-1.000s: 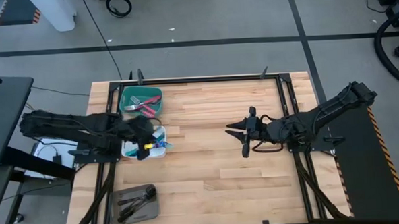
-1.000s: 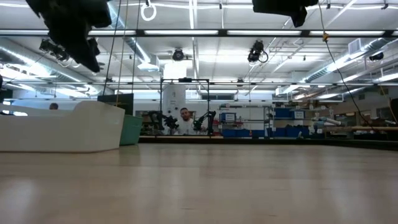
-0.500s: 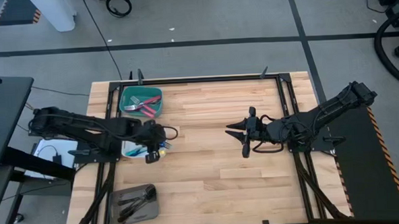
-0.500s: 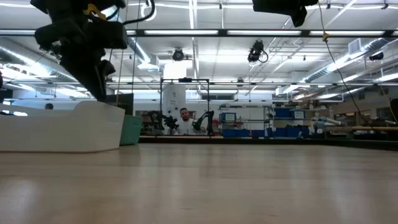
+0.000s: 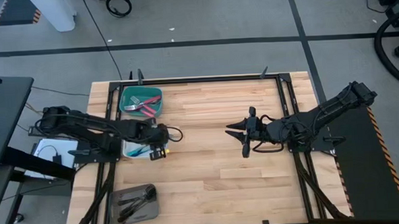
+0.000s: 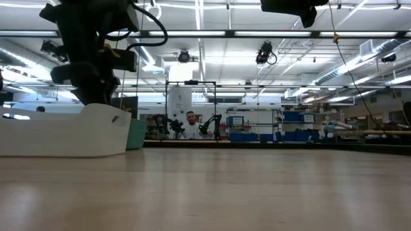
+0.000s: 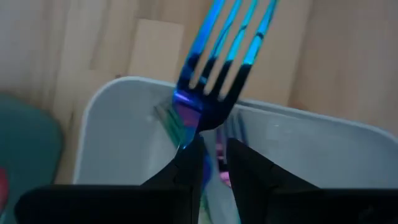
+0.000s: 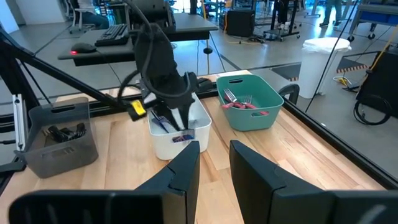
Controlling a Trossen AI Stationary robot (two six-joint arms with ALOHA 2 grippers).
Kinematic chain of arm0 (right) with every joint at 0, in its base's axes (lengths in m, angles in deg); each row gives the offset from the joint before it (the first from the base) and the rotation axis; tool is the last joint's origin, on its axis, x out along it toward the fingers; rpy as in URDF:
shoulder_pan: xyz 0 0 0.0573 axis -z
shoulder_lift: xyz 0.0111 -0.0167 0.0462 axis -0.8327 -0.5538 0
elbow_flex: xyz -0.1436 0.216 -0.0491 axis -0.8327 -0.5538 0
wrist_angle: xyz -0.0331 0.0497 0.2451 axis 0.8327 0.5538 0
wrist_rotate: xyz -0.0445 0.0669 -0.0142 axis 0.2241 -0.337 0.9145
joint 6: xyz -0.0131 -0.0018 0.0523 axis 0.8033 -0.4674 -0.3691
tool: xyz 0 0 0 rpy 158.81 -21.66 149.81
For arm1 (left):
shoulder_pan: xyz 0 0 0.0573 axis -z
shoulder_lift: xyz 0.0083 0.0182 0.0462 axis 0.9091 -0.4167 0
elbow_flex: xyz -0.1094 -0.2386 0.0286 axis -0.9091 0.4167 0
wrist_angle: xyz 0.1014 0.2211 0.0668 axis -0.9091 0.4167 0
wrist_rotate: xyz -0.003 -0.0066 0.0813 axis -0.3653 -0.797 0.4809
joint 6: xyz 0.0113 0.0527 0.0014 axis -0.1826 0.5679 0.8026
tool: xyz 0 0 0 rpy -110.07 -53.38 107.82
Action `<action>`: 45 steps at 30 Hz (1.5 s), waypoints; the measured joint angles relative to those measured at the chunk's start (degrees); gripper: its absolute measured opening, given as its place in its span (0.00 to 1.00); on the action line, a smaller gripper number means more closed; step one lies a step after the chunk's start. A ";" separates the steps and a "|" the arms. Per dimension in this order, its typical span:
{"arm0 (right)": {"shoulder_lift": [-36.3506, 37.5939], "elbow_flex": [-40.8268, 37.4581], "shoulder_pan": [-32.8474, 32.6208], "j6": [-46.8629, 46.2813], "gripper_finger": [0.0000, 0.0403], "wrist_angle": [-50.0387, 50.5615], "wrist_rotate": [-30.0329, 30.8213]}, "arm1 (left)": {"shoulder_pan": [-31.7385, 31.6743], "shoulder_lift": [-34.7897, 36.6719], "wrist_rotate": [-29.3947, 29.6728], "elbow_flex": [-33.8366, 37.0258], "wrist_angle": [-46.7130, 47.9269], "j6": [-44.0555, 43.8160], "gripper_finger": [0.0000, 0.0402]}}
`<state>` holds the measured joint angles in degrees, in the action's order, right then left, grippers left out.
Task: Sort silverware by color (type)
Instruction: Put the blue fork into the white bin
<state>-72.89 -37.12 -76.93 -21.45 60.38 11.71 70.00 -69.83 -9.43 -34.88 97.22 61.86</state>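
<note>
My left gripper (image 7: 211, 149) points down into the white tray (image 5: 135, 150), part open at an iridescent blue-purple fork (image 7: 217, 62). More iridescent pieces (image 8: 163, 124) lie in that tray. Red-handled forks (image 5: 144, 106) lie in the teal tray (image 5: 126, 95) at the far left. Dark utensils (image 5: 137, 198) lie in the grey tray (image 5: 120, 213) at the near left. My right gripper (image 5: 243, 138) hangs open over the bare middle of the table, far from all trays. My left gripper has not closed on the iridescent fork; its two fingers stand apart at the neck (image 7: 189, 130), just behind the head. The fingers come from above, pointing down, and lie along the fork. The tines (image 7: 239, 28) stick out past the fingertips; whether they touch the tray, I cannot tell.
The three trays stand in a row along the table's left side. A black frame rail (image 5: 205, 78) runs along the far edge. The wooden top (image 5: 209, 172) between the trays and the right arm is bare. A person (image 6: 191, 123) shows far back in the room.
My left gripper has moved down over the white tray and a little toward the table's right, ending low between the tray's walls. The right arm has kept still.
</note>
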 joint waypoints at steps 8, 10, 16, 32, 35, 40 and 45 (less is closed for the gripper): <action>-0.02 0.01 -0.04 -0.01 0.24 -0.07 -0.04 | -1.60 -2.02 1.59 0.02 0.09 -0.90 0.20; -0.02 0.01 -0.04 0.00 0.24 0.06 -0.04 | -1.05 -1.86 1.04 0.01 -0.23 -1.06 0.20; -0.07 0.01 -0.04 0.02 0.24 0.34 -0.20 | 2.61 1.04 -0.42 -0.04 2.71 -3.46 0.20; -0.09 0.01 -0.04 -0.39 0.24 0.11 -1.07 | -4.74 1.86 3.52 -0.04 2.94 -0.58 0.20; -0.09 0.01 -0.04 -0.31 0.24 0.10 -1.07 | -5.86 1.84 2.36 -0.04 1.93 0.52 0.20; -0.09 0.01 -0.04 -0.26 0.24 0.12 -1.07 | -6.72 1.82 -1.08 -0.04 1.27 1.23 0.20; -0.09 0.01 -0.04 -0.26 0.24 0.14 -1.07 | -6.71 0.06 -1.53 -0.02 1.24 1.89 0.20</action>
<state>-72.98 -37.11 -76.97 -21.71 60.52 10.64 63.29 -69.78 -10.95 -34.90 98.46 63.75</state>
